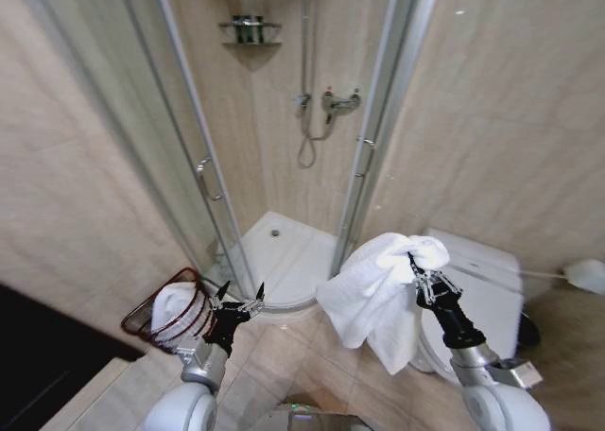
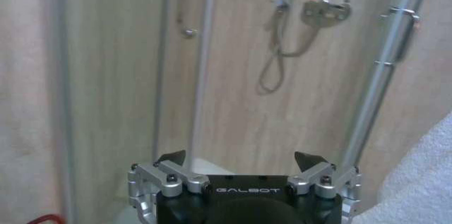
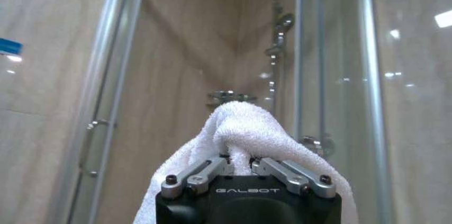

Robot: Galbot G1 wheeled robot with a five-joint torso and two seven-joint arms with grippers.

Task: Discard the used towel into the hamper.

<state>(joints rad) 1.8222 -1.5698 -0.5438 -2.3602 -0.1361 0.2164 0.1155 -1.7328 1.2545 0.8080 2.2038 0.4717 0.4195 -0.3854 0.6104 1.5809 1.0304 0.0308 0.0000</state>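
Note:
A white towel (image 1: 373,294) hangs in folds from my right gripper (image 1: 416,266), which is shut on its bunched top, held up in front of the toilet; the right wrist view shows the towel (image 3: 244,128) pinched between the closed fingers. The hamper (image 1: 170,313), a small dark reddish-brown wire basket, stands on the floor at the left by the shower door, with something white inside. My left gripper (image 1: 241,294) hovers just right of the hamper, open and holding nothing, and the left wrist view shows the gripper (image 2: 240,160) with its fingers spread wide.
A glass corner shower stall (image 1: 284,166) with a white tray (image 1: 284,256) faces me. A white toilet (image 1: 482,289) stands at the right behind the towel. Beige tiled walls close in on both sides. A dark surface (image 1: 38,355) lies at the lower left.

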